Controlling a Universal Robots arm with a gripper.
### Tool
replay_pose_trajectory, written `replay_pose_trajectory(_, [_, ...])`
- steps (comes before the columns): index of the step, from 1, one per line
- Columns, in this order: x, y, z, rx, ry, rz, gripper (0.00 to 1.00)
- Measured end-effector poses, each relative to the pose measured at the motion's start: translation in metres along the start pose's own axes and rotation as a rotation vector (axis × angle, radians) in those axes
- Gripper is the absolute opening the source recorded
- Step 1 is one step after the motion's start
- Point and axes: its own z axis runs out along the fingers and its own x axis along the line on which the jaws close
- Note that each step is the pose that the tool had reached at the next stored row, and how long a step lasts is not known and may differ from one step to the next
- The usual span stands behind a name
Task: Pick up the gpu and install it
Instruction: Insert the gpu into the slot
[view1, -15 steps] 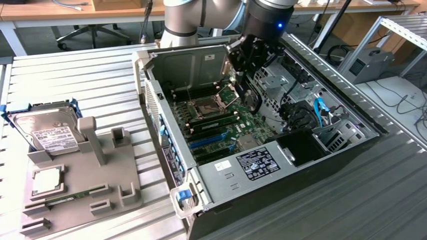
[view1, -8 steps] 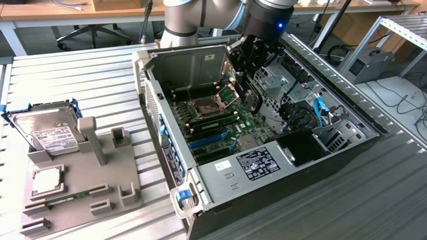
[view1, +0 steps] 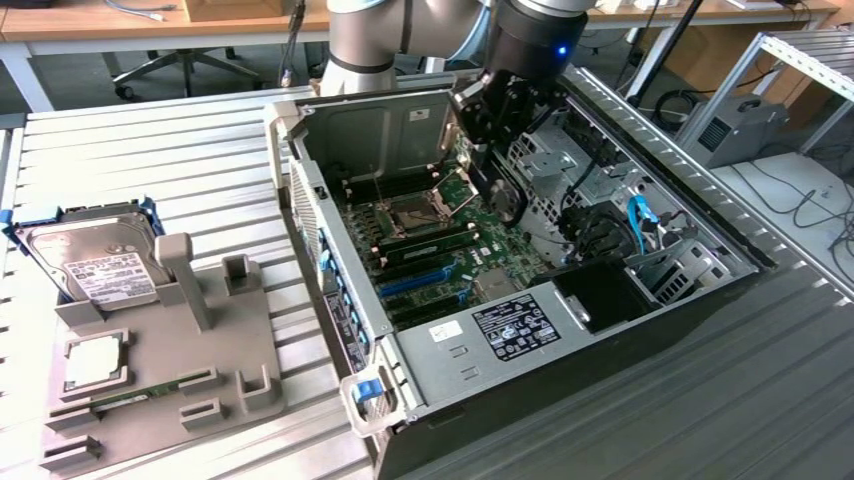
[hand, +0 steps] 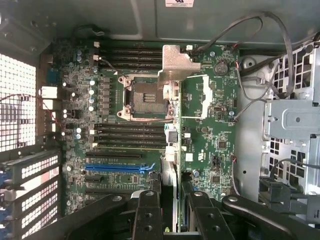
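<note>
Gpu (view1: 498, 192) hangs on edge, above green board (view1: 441, 250) inside open computer case (view1: 641, 330). Silver bracket end (hand: 175, 64) points away from gripper (view1: 497, 135). Jaws clamped on gpu. Black sticker (view1: 514, 328) on power box: writing too small. Hard drive (view1: 91, 262), white label, unreadable, on grey tray (view1: 160, 400), exterior view's left.

gpu (view1: 502, 195) black-faced, silver bracket (hand: 176, 64); green motherboard (hand: 220, 150); blue slot (hand: 117, 168).
</note>
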Motion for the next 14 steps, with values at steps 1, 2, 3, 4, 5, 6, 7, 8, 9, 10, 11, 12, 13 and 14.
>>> replay_pose_trajectory(1, [0.0000, 0.0000, 0.0000, 0.0000, 0.0002, -0.005, 0.26])
replay_pose_trajectory(2, [0.0000, 0.0000, 0.0000, 0.0000, 0.0004, -0.010, 0.26])
replay_pose_trajectory(3, [0.0000, 0.0000, 0.0000, 0.0000, 0.0006, -0.016, 0.26])
replay_pose_trajectory(4, [0.0000, 0.0000, 0.0000, 0.0000, 0.0008, -0.020, 0.26])
replay_pose_trajectory(5, [0.0000, 0.0000, 0.0000, 0.0000, 0.0010, -0.025, 0.26])
replay_pose_trajectory(6, [0.0000, 0.0000, 0.0000, 0.0000, 0.0012, -0.030, 0.26])
replay_pose_trajectory(7, [-0.0001, 0.0000, 0.0000, 0.0000, 0.0014, -0.036, 0.26])
replay_pose_trajectory(8, [-0.0001, 0.0000, 0.0000, 0.0000, 0.0016, -0.042, 0.26])
replay_pose_trajectory(9, [-0.0001, 0.0000, 0.0000, 0.0000, 0.0017, -0.046, 0.26])
replay_pose_trajectory(10, [-0.0001, 0.0000, 0.0000, 0.0000, 0.0020, -0.050, 0.26])
replay_pose_trajectory(11, [-0.0002, 0.0000, 0.0000, 0.0000, 0.0021, -0.055, 0.26])
replay_pose_trajectory(12, [-0.0002, 0.0000, 0.0000, 0.0000, 0.0023, -0.058, 0.26])
replay_pose_trajectory(13, [-0.0002, 0.0000, 0.0000, 0.0000, 0.0025, -0.063, 0.26])
replay_pose_trajectory(14, [-0.0003, 0.0000, 0.0000, -0.0001, 0.0026, -0.068, 0.26])
